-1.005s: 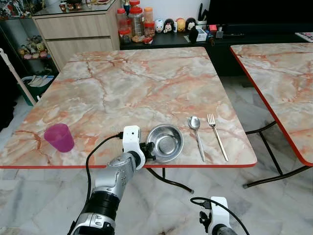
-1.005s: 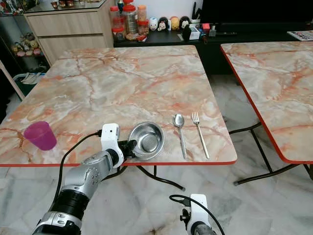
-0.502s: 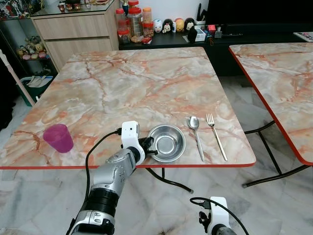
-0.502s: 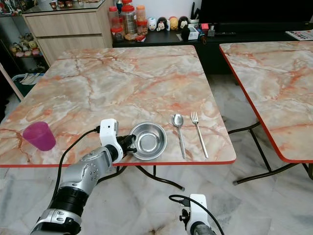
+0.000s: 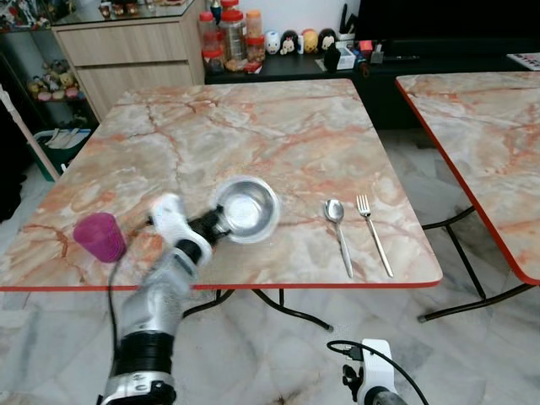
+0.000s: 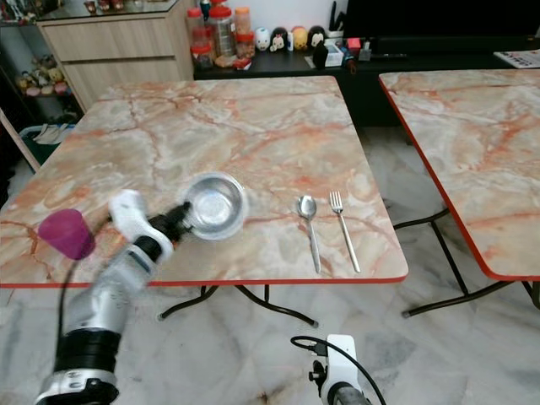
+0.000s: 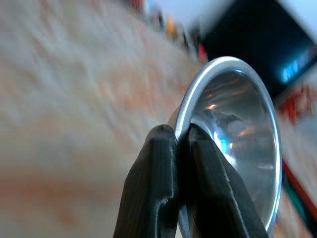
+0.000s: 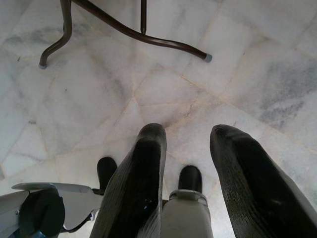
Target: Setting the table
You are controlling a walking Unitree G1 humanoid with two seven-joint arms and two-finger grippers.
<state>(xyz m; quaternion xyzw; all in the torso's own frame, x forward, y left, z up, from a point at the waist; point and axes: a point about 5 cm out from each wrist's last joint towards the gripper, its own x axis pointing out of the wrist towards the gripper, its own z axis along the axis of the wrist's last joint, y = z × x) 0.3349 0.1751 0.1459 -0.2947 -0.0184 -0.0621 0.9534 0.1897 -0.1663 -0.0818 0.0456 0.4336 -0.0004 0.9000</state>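
While my left arm is blurred in both eye views, I can make out the left gripper (image 5: 213, 224) clamped on the near rim of the steel bowl (image 5: 245, 208), and the left wrist view confirms it: the two black fingers (image 7: 158, 188) are pinched together with the thin metal edge between them, one finger on the outside wall, the other inside. From the gripper, the bowl extends forward and to the right, tilted so its shiny inside faces partly toward the camera, over the marble table (image 5: 253, 135); whether its base touches the tabletop I cannot tell. To the gripper's left, near the table's front edge, stands a purple cup (image 5: 99, 236), upright and apart from my arm. Well to the gripper's right lie a spoon (image 5: 338, 228) and a fork (image 5: 373, 232), side by side and parallel, handles pointing toward the front edge, the spoon being the closer of the two. My right gripper (image 8: 185, 173) hangs low beside the table, its fingers spread apart with nothing between them, over the pale marble floor (image 8: 237, 74) and a dark metal table leg (image 8: 133, 32).
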